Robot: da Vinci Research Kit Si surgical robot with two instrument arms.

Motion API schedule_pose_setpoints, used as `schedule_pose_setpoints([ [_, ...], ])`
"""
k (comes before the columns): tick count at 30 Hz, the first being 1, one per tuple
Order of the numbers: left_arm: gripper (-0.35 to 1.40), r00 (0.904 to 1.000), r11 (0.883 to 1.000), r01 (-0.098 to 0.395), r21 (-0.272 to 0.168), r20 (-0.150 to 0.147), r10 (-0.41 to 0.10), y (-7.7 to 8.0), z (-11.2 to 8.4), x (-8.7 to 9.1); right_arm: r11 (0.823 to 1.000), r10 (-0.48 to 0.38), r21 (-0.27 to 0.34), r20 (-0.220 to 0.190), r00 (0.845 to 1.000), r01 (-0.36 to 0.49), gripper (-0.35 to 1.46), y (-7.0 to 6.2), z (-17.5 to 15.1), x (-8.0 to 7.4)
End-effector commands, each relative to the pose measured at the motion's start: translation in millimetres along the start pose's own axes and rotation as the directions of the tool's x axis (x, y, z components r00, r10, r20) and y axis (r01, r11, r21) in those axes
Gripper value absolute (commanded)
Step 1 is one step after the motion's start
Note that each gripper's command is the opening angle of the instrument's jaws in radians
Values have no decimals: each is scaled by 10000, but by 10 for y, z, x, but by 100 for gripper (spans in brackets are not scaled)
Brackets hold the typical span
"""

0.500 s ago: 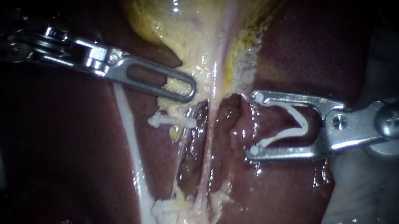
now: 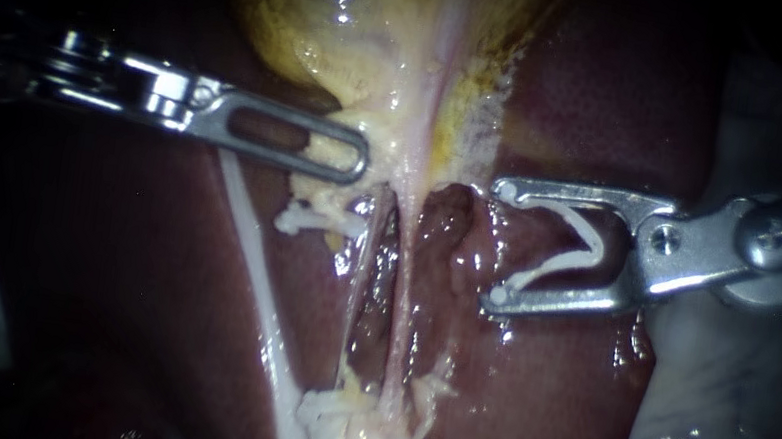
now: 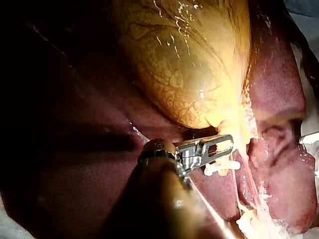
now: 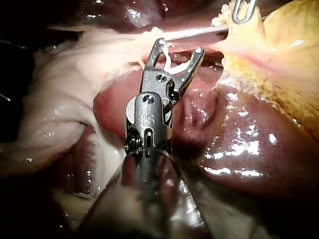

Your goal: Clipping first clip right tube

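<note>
Two pale tubes run down from the yellow gallbladder (image 2: 365, 35) across the liver (image 2: 539, 400). The right tube (image 2: 407, 272) is bare. My right instrument (image 2: 501, 242) stands to its right, not touching it; its jaws are wide apart and hold an open white clip (image 2: 574, 246) between them. From its own wrist camera, my right instrument (image 4: 179, 47) points at the pale stretched tissue. My left instrument (image 2: 358, 160), with slotted jaws, is shut on yellowish tissue at the gallbladder's neck (image 3: 234, 132). A closed white clip (image 2: 310, 221) sits just below those jaws, beside the left tube (image 2: 361, 276).
A white strand (image 2: 254, 262) runs down and right from under my left instrument. Frayed pale tissue (image 2: 355, 417) lies at the tubes' lower end. Dark red liver (image 3: 279, 89) flanks the tubes on both sides. My left instrument's tip (image 4: 244, 12) shows far ahead of my right jaws.
My left instrument has drawn to the left and a little up, pulling the neck tissue and the closed white clip with it. My right instrument has held still.
</note>
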Motion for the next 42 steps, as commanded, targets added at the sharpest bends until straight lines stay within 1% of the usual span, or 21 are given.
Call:
schedule_pose_setpoints([
  [1, -35, 10000, 10000, -7, -82, 66, 8, -3, -8, -1, 9999, 98, -23, -12, 10000, -98, 50, -1, 0, -1],
  [2, -35, 9999, 10000, -36, -87, 108, 37, -5, -13, -2, 9999, 155, -22, -16, 9999, -155, 50, -1, 0, -1],
  [4, -35, 9999, 9999, -70, -105, 121, 71, -7, -18, -2, 9994, 331, -25, -27, 9994, -331, 50, -1, 0, 0],
  [8, -35, 9999, 9999, -66, -124, 140, 68, -8, -16, 0, 9964, 851, -63, -49, 9964, -851, 50, -3, 1, 0],
  [10, -35, 9998, 9999, -60, -110, 169, 62, -9, -15, 0, 9922, 1248, 20, -62, 9922, -1247, 50, -5, 3, -1],
  [12, -35, 9998, 9999, -57, -116, 174, 59, -10, -15, 1, 9876, 1563, 159, 77, 9877, -1564, 49, -9, 7, -4],
  [14, -35, 9998, 9999, -50, -127, 185, 52, -12, -15, 2, 9834, 1790, 239, 359, 9832, -1799, 48, -13, 15, -11],
  [16, -35, 9998, 9999, -42, -138, 196, 45, -14, -14, 2, 9741, 2224, 285, 554, 9734, -2242, 48, -18, 26, -21],
  [20, -35, 9998, 9999, -81, -148, 206, 84, -18, -10, 3, 9584, 2801, 362, 733, 9572, -2832, 48, -25, 50, -43],
  [21, -35, 9998, 9999, -79, -131, 190, 81, -19, -10, 4, 9510, 3036, 387, 737, 9500, -3069, 48, -26, 59, -50],
  [23, -35, 9998, 9999, -72, -142, 200, 75, -21, -9, 4, 9355, 3474, 408, 746, 9348, -3509, 48, -28, 72, -59],
  [24, -35, 9998, 9999, -71, -124, 183, 73, -21, -8, 4, 9240, 3766, 406, 753, 9233, -3802, 48, -29, 80, -64],
  [25, -35, 9998, 9999, -69, -126, 185, 71, -22, -8, 4, 9181, 3907, 399, 757, 9174, -3943, 48, -29, 85, -67],
  [30, -35, 9998, 9999, -62, -136, 195, 65, -24, -7, 5, 8902, 4498, 408, 784, 8897, -4537, 48, -28, 107, -80],
  [32, -35, 9998, 9999, -60, -118, 178, 62, -25, -7, 5, 8835, 4633, 373, 785, 8827, -4670, 48, -27, 113, -84],
  [35, -35, 9998, 9999, -54, -106, 166, 56, -26, -6, 6, 8757, 4757, 477, 852, 8755, -4804, 48, -28, 124, -89],
  [36, -35, 9998, 9999, -54, -107, 167, 56, -26, -5, 6, 8711, 4839, 496, 834, 8711, -4886, 48, -29, 129, -90],
  [38, -35, 9998, 9999, -110, -112, 171, 112, -27, -5, 6, 8683, 4879, 542, 859, 8686, -4931, 48, -30, 137, -93],
  [39, -35, 9998, 9999, -109, -113, 173, 111, -27, -5, 6, 8620, 4978, 586, 884, 8627, -5034, 48, -31, 142, -95],
  [40, -35, 9998, 9999, -108, -113, 173, 110, -27, -4, 6, 8609, 4991, 631, 873, 8621, -5048, 48, -32, 145, -96],
  [42, -35, 9998, 9999, -106, -117, 177, 108, -28, -4, 6, 8524, 5124, 702, 854, 8545, -5181, 48, -34, 152, -98],
])
